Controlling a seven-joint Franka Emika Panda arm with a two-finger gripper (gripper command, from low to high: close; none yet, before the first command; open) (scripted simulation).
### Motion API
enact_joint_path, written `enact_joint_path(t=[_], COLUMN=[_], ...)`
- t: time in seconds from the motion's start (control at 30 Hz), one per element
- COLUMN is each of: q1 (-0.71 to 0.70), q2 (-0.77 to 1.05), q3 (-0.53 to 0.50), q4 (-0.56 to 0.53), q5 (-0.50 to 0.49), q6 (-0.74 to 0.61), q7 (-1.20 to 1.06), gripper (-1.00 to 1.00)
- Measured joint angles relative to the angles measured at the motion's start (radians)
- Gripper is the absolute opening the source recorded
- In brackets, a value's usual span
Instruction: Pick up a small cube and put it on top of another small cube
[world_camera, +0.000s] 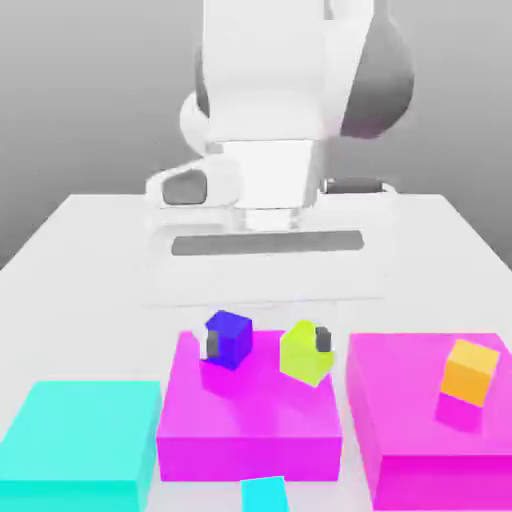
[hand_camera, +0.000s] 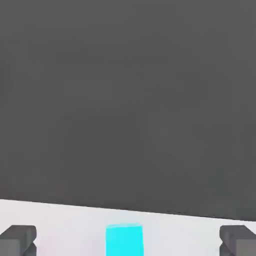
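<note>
large cyan block: sat flat at the exterior view's left, right beside the middle magenta block. Same colour as the target, so honestly the easiest mix-up on the tabletop.

blue cube: on the middle magenta block, toward its back left. One dark fingertip sat right up against its left side, so any sideways drift could've shoved it.

hand: jaws wide apart, holding nothing, hovering low over the middle magenta block between the blue cube and the yellow-green one. Tight spot imo.

small cube: the little cyan one, on the tabletop just in front of the middle magenta block, at the bottom edge of the exterior view. In the hand view it sat centred between the two fingertips, but off toward the near side rather than under them. Nothing gripped yet.

yellow-green cube: tilted-looking, near the block's right edge, other fingertip touching its top corner. A knock could've tipped it off.

right magenta block: carried the orange cube, well apart from the hand, probably safe.

biggest worry: dropping straight down there would've grabbed nothing, or clipped a neighbour.
</note>
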Motion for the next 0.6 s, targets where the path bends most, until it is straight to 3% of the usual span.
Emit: enact_joint_path(t=[0.37, 0.4, 0.6], q1=[-0.004, -0.004, -0.006], q2=[0.398, 0.421, 0.432], q3=[0.007, 0.007, 0.009], q4=[0.014, 0.019, 0.021], q5=[-0.008, -0.008, -0.010], q6=[0.200, 0.218, 0.227], q7=[-0.023, -0.024, -0.022], gripper=[0.00, -1.00, -1.00])
